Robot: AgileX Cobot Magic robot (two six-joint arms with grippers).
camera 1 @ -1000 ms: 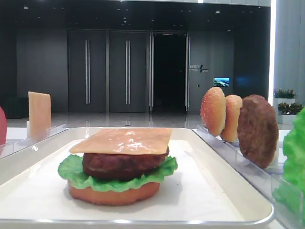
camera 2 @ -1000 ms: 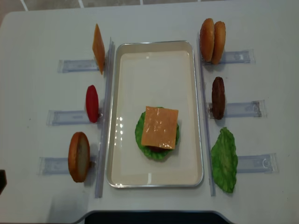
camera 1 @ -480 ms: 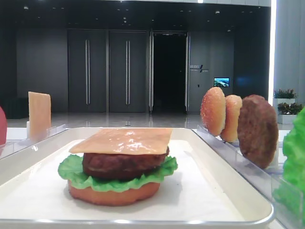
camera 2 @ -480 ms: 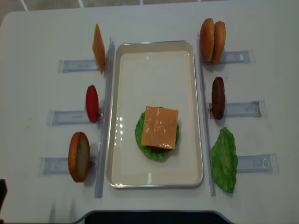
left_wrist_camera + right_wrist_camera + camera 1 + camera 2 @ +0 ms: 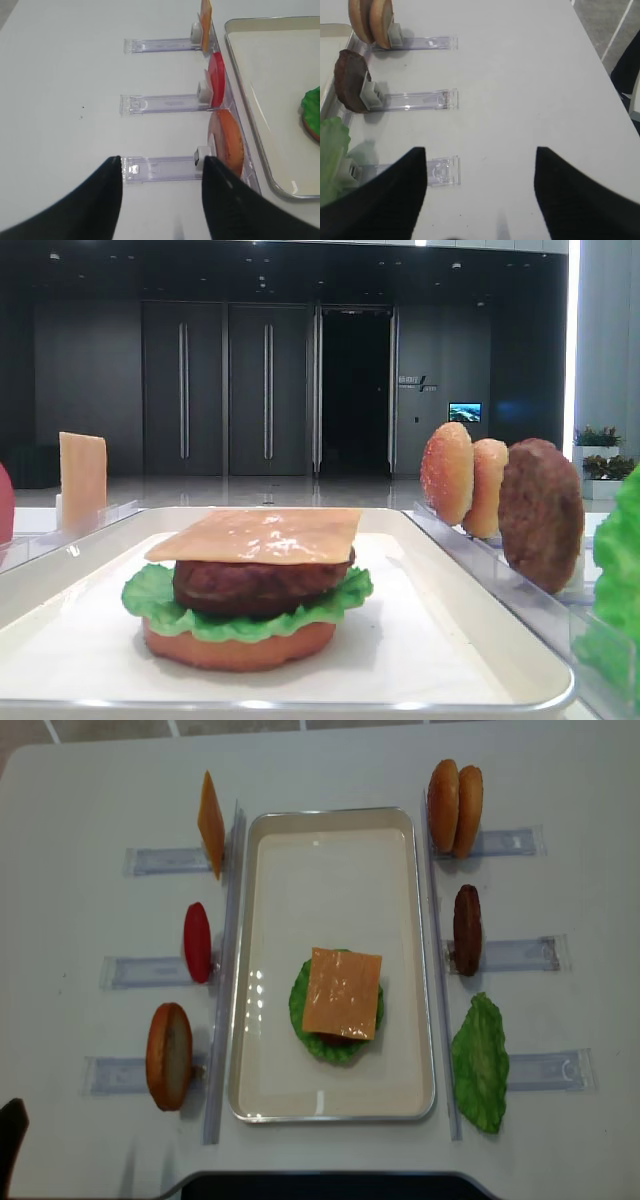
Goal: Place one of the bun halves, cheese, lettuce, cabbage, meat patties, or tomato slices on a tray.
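The white tray [image 5: 330,890] holds a stack topped by a cheese slice [image 5: 343,992], over a patty [image 5: 255,585], lettuce [image 5: 150,600] and a reddish-orange base [image 5: 240,648]. On the racks to its left stand a cheese slice [image 5: 210,823], a tomato slice [image 5: 197,942] and a bun half [image 5: 169,1055]. To its right are two bun halves [image 5: 455,807], a patty [image 5: 466,929] and lettuce [image 5: 481,1062]. My left gripper [image 5: 161,159] is open and empty, well above the table, left of the bun half [image 5: 227,142]. My right gripper [image 5: 480,150] is open and empty, right of the lettuce [image 5: 332,150].
Clear plastic racks [image 5: 150,860] lie on both sides of the tray, with long clear rails [image 5: 225,970] along its edges. A dark piece of the left arm [image 5: 10,1150] shows in the top view's lower left corner. The table's right edge [image 5: 605,65] is near the right gripper.
The dark piece of the left arm has come a little farther into the lower left corner of the top view. The food and tray have not moved.
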